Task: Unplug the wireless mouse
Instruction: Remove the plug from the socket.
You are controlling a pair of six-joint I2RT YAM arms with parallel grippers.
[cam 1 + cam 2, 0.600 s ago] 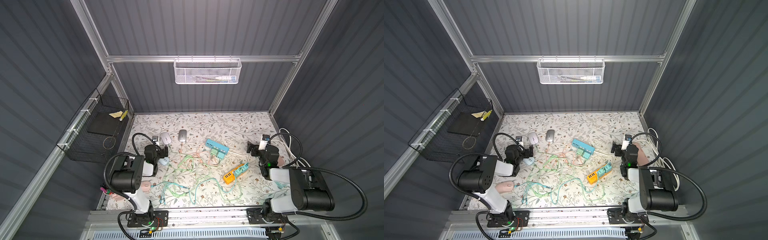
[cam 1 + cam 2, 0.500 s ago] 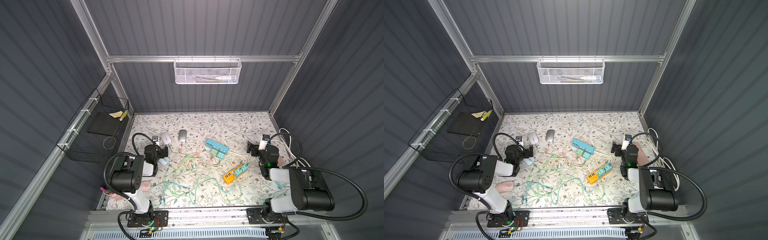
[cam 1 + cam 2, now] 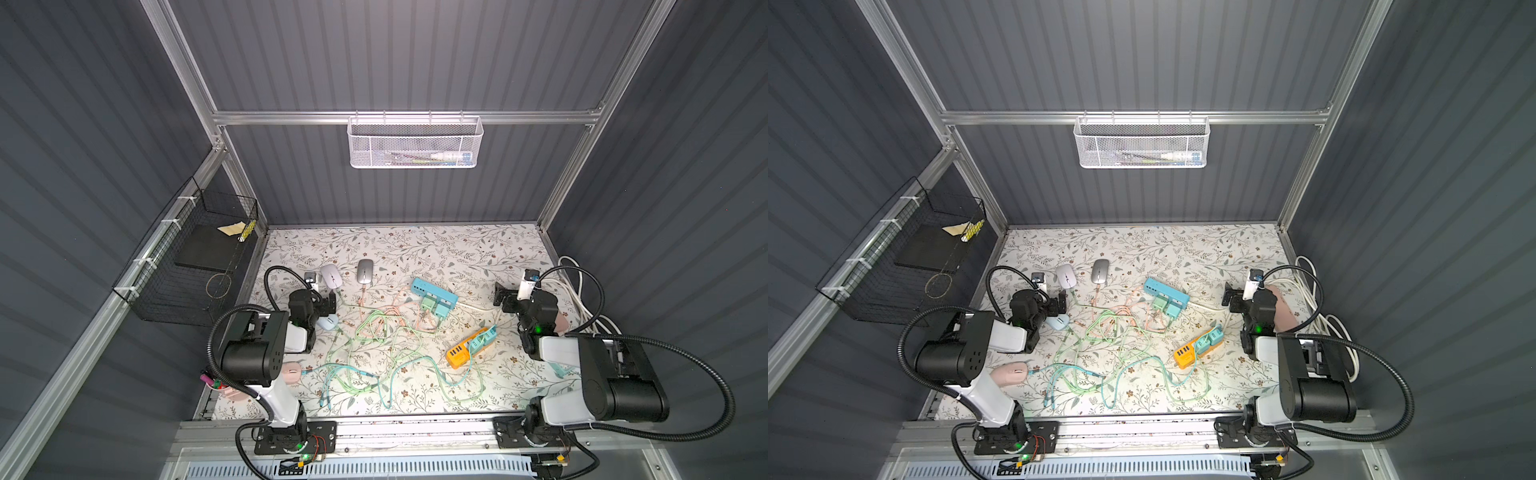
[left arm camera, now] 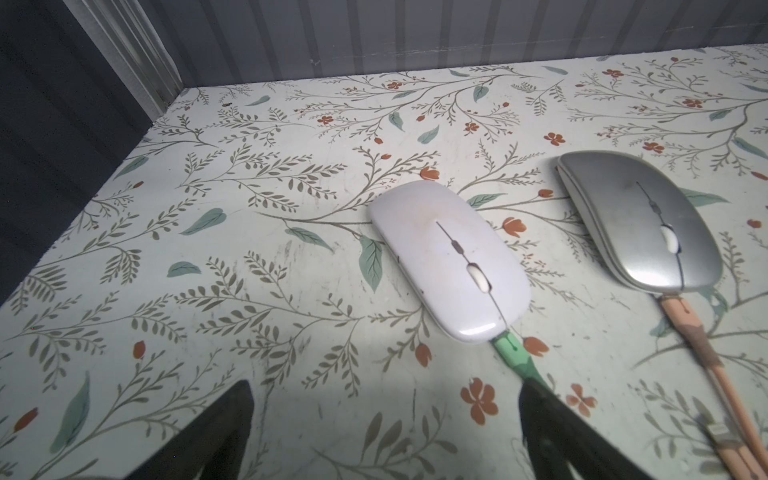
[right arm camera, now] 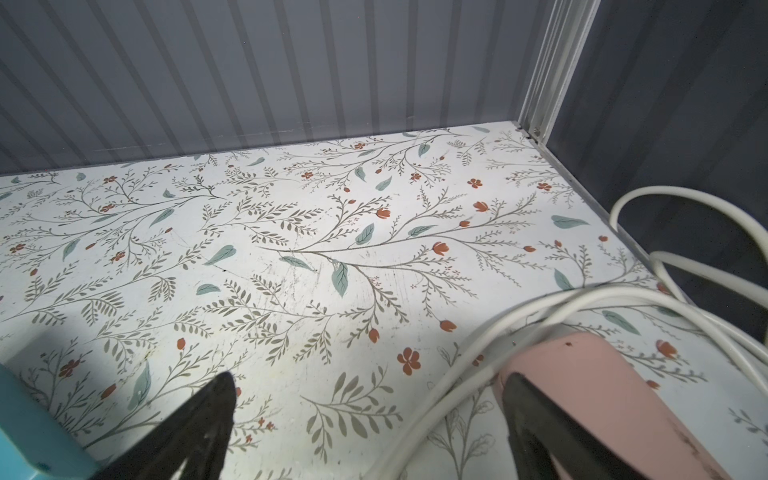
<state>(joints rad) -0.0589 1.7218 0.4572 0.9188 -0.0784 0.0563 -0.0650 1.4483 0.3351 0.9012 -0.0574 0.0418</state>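
Observation:
Several mice lie on the floral table. In the left wrist view a white mouse (image 4: 451,262) has a green plug (image 4: 509,347) in its front end. Beside it a grey mouse (image 4: 640,220) carries a peach cable (image 4: 685,328). Both show in a top view as the white mouse (image 3: 331,275) and the grey mouse (image 3: 365,271). My left gripper (image 4: 384,419) stands open just short of the white mouse, one finger (image 4: 540,415) next to the green cable. My right gripper (image 5: 368,399) is open over bare table at the right side, holding nothing.
A light blue mouse (image 3: 328,322) and a pink mouse (image 3: 291,372) lie near the left arm. Tangled green and peach cables (image 3: 374,332) run to a blue hub (image 3: 434,293) and an orange hub (image 3: 469,347). A pink power strip (image 5: 602,395) and white cord (image 5: 457,374) lie by the right gripper.

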